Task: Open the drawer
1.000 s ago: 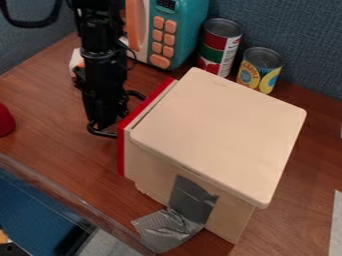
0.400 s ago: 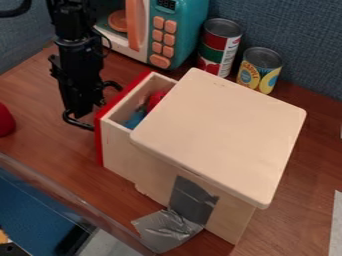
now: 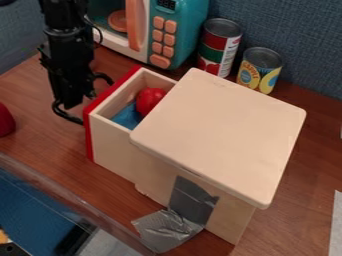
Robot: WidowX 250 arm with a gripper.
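Camera view: the gripper (image 3: 85, 100), fingers spread wide, is located at the red front of the drawer (image 3: 113, 145), which projects open from the cabinet (image 3: 220, 130), with bare table (image 3: 40, 132) between the drawer front and the red object (image 3: 5, 120) at the view's left edge.
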